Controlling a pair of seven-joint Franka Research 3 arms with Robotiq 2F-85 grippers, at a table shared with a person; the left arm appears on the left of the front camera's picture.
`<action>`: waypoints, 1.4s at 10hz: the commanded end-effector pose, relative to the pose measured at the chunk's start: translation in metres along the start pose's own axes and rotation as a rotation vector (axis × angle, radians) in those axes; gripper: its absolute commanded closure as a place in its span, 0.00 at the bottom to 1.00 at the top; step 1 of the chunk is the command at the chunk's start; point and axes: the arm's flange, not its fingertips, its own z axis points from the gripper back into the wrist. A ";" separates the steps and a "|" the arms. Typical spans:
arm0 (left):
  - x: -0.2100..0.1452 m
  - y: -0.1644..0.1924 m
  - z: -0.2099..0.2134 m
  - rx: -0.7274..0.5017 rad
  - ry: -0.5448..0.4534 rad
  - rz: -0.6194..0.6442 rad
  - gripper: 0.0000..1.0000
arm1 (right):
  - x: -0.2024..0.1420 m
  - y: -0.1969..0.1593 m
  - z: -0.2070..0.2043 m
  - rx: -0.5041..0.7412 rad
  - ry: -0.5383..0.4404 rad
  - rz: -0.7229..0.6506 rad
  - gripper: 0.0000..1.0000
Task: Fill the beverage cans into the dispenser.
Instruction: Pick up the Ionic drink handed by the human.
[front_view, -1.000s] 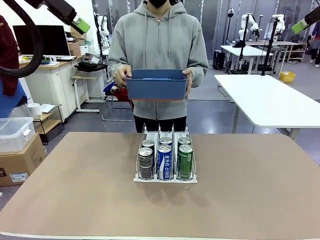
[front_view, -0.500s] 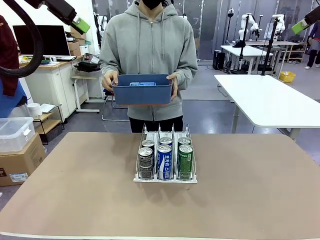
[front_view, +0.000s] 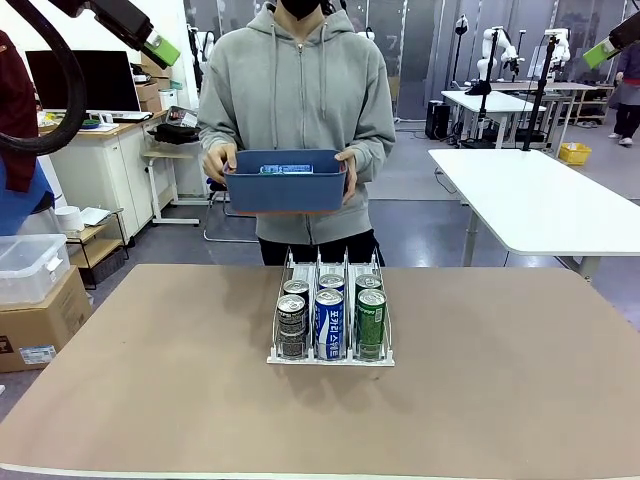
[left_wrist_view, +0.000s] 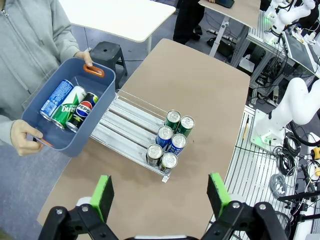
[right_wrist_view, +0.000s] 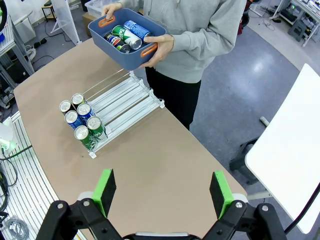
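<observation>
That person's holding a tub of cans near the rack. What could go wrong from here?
1. The three cans lie on their sides, close together in the blue tub, which the person holds in the air: a grab might slip or come near the person's hand.
2. The dispenser has narrow lanes with thin clear walls; the wide-open left fingers or right fingers might knock a wall or the six standing cans.
</observation>
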 end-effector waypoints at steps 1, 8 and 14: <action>-0.001 0.000 0.001 0.001 0.000 0.007 0.00 | -0.001 -0.001 0.001 -0.001 0.000 -0.001 0.00; -0.001 0.000 0.001 0.001 0.000 0.007 0.00 | -0.001 -0.001 0.001 -0.001 0.000 -0.001 0.00; -0.001 0.000 0.001 0.001 0.000 0.007 0.00 | -0.001 -0.001 0.001 -0.001 0.000 -0.001 0.00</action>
